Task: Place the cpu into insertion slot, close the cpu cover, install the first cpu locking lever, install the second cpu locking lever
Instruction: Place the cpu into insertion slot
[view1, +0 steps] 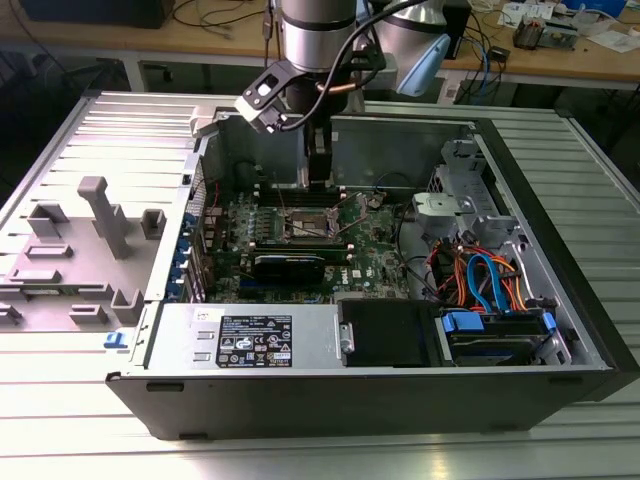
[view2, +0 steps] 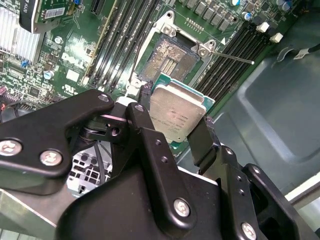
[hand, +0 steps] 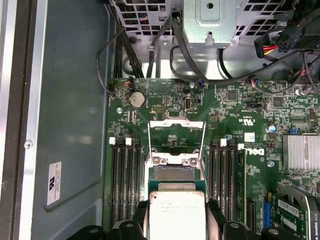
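Observation:
My gripper (view2: 174, 134) is shut on the cpu (view2: 176, 114), a flat silvery square on a green base, pinched by its edges between the black fingers (view2: 145, 131). In the first wrist view the cpu (hand: 177, 216) hangs just short of the insertion slot (hand: 173, 173), whose dark centre lies uncovered (view2: 171, 59). The cpu cover (hand: 176, 124) stands swung open beyond the slot, green board showing through its window. A thin locking lever (view2: 235, 57) sticks out beside the socket. In the exterior view the gripper (view1: 318, 180) hovers inside the open computer case, above the slot (view1: 305, 218).
Long black memory slots (hand: 124, 180) flank the socket on both sides. A finned heatsink (hand: 301, 151), cables (hand: 150, 55) and a metal drive cage (hand: 210, 20) crowd the board's edges. Case walls (view1: 400, 145) enclose the motherboard. Grey fixtures (view1: 100, 215) stand at the exterior view's left.

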